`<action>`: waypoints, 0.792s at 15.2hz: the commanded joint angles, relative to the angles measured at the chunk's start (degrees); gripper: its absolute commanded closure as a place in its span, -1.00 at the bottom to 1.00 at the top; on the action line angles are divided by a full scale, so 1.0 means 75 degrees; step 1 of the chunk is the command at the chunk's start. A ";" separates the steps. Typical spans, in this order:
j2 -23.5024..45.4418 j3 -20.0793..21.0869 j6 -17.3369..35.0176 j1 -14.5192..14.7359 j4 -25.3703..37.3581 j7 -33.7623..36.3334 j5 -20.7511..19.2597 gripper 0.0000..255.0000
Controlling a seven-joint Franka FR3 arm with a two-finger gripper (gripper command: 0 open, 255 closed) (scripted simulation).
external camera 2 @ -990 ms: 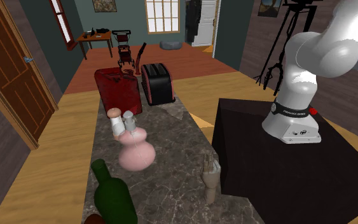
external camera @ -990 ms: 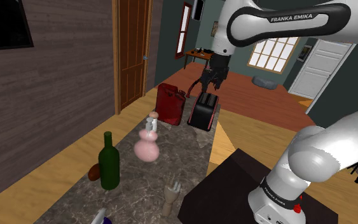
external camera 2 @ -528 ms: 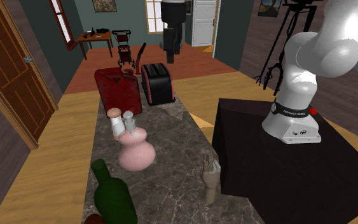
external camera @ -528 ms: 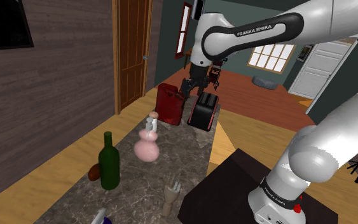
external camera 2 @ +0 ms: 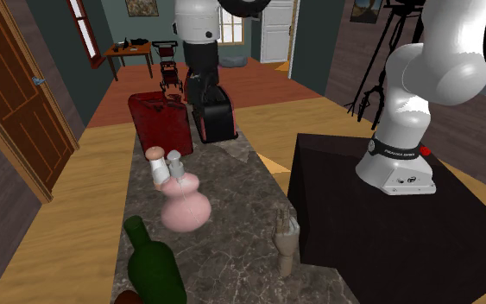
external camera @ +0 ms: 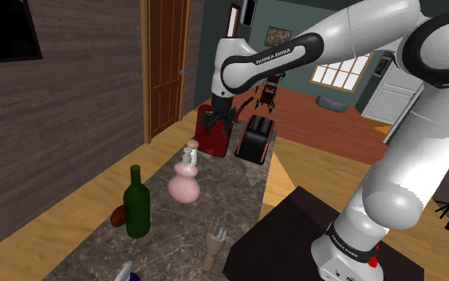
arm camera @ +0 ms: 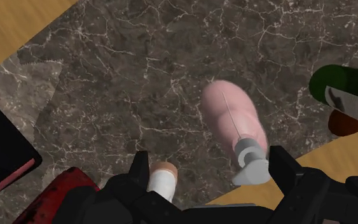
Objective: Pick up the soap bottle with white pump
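The soap bottle [external camera: 184, 187] [external camera 2: 185, 207] is a round pink flask with a pale grey-white pump, upright on the dark marble table [external camera: 230, 203]. My gripper [external camera: 212, 122] [external camera 2: 201, 93] hangs open, high over the red can [external camera: 214, 132], beyond the bottle. In the wrist view the pink bottle [arm camera: 229, 122] and its pump head [arm camera: 250, 167] lie well below, between the spread black fingers [arm camera: 140, 169]. Nothing is held.
A small white bottle with a tan cap [external camera: 189, 151] [arm camera: 161, 180] stands near the soap bottle. A black toaster [external camera: 254, 138] [external camera 2: 215, 112] sits beside the red can [external camera 2: 161, 121]. A green wine bottle [external camera: 137, 203] [arm camera: 349, 89] stands farther from the black stand, a wooden hand figure [external camera: 212, 249] nearer to it.
The arm has swung toward the shoulder view's left and come lower, from above the toaster to over the red can. The fingers stayed apart. No object on the table moved.
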 commanded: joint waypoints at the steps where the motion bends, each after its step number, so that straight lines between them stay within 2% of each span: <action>1: 0.0532 0.0042 0.0193 0.0050 0.0317 0.0111 -0.0044 -1.00; 9: 0.2867 0.0117 0.0511 0.0369 0.2244 0.0551 -0.0285 -1.00; 12: 0.3147 0.0103 0.0673 0.0404 0.2356 0.0591 -0.0321 -1.00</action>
